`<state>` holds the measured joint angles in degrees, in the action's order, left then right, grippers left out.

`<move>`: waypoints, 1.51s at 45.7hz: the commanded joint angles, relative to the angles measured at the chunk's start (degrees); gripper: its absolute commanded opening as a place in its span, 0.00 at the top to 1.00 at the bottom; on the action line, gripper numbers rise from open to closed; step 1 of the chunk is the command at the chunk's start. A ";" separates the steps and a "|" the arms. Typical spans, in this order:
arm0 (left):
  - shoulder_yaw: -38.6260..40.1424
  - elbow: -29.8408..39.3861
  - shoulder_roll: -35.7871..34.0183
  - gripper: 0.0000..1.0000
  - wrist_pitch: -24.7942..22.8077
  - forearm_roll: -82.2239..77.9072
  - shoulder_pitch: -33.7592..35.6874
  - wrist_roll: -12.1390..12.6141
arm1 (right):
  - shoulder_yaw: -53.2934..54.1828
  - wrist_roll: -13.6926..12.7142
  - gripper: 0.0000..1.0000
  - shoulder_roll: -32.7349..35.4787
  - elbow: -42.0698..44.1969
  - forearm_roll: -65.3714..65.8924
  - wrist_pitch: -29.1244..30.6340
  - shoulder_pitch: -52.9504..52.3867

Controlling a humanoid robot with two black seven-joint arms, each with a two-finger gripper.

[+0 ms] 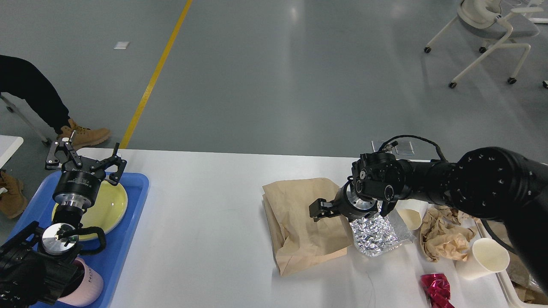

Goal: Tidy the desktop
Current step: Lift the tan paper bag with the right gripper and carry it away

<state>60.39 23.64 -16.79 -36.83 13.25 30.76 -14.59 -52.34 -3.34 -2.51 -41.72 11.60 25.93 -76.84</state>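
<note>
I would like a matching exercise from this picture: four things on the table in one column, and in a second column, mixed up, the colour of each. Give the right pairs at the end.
Things:
1. tray
2. plate
3. flat paper bag
4. crumpled wrapper at the near edge of the desktop

Colours:
A. brown
B. shiny red
C. blue
D. pale yellow

Pairs: 1-C, 2-D, 3-A, 4-B
</note>
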 commanded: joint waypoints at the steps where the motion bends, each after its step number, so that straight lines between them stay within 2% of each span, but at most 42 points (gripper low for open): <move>1: 0.00 0.00 0.00 0.04 0.00 0.02 0.00 0.00 | -0.13 -0.08 0.71 -0.92 -1.08 0.09 -0.62 -0.06; 6: 0.00 0.00 0.00 0.04 0.00 0.02 0.00 0.00 | -0.04 -0.08 1.00 -1.01 -1.79 0.00 -0.35 -0.15; 36: 0.00 0.00 0.00 0.04 0.00 -0.07 0.00 0.00 | 2.94 0.00 1.00 0.04 -3.81 -0.17 -1.06 -2.08; 46: 0.00 0.00 0.00 0.04 0.00 0.02 0.00 0.00 | 9.00 0.27 1.00 5.49 -9.87 -0.17 -0.35 -6.47; 54: 0.00 0.00 0.00 0.04 0.00 0.02 0.00 0.09 | 12.96 0.44 1.00 12.96 -15.76 -0.17 0.08 -12.62; 69: 0.00 0.00 0.00 0.04 0.00 -0.06 0.00 0.00 | 24.56 0.44 1.00 31.06 -17.52 -0.17 9.75 -20.09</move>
<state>60.38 23.57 -16.79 -36.83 13.25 30.76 -14.55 -31.55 -2.82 22.69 -59.24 11.42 32.86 -94.57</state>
